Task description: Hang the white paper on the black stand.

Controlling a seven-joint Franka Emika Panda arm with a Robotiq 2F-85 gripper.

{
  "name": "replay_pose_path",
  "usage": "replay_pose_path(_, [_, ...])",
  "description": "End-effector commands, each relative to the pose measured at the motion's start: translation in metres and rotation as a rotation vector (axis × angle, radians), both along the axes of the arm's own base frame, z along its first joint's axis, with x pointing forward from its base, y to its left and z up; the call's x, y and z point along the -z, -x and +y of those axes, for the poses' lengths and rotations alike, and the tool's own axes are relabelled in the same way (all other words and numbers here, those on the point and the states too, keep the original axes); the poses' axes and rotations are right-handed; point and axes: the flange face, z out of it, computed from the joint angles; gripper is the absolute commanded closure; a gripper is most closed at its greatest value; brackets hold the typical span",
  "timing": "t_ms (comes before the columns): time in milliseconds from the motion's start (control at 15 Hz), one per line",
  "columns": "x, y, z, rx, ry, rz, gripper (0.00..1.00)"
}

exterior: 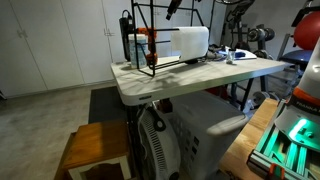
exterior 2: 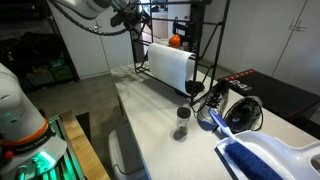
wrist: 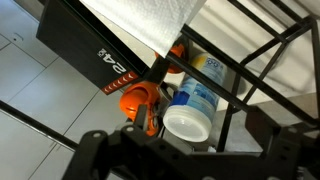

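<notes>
The white paper (exterior: 190, 41) hangs draped over a bar of the black stand (exterior: 135, 40) at the table's far end. It also shows in an exterior view (exterior 2: 170, 66), with the stand (exterior 2: 207, 40) around it. In the wrist view the paper (wrist: 150, 20) fills the top, with the stand's rods (wrist: 235, 75) crossing below it. My gripper (wrist: 185, 148) is open and empty. It hovers beside the stand's upper part, apart from the paper, and shows in both exterior views (exterior: 174, 9) (exterior 2: 138, 16).
An orange-and-black tool (wrist: 135, 100) and a blue-and-white tub (wrist: 190, 105) sit behind the stand. A black box (wrist: 85, 50) lies beside it. A small jar (exterior 2: 182, 122), a pair of black shoes (exterior 2: 240, 110) and a blue-white object (exterior 2: 270, 158) are on the table. A wooden stool (exterior: 95, 146) stands below.
</notes>
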Motion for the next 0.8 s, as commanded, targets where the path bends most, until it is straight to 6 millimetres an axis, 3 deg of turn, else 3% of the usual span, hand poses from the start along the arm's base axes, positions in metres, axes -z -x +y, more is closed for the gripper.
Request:
replay_pose_path(0, [-0.007, 0.034, -0.008, 0.015, -0.109, 0.088, 0.0])
replay_pose_path(333, [-0.037, 0.074, -0.022, 0.116, -0.331, 0.198, 0.0])
replay_pose_path(533, [-0.056, 0.093, -0.039, 0.275, -0.313, 0.179, 0.0])
replay_pose_path(733, [-0.059, 0.106, -0.057, 0.442, -0.306, 0.185, 0.0])
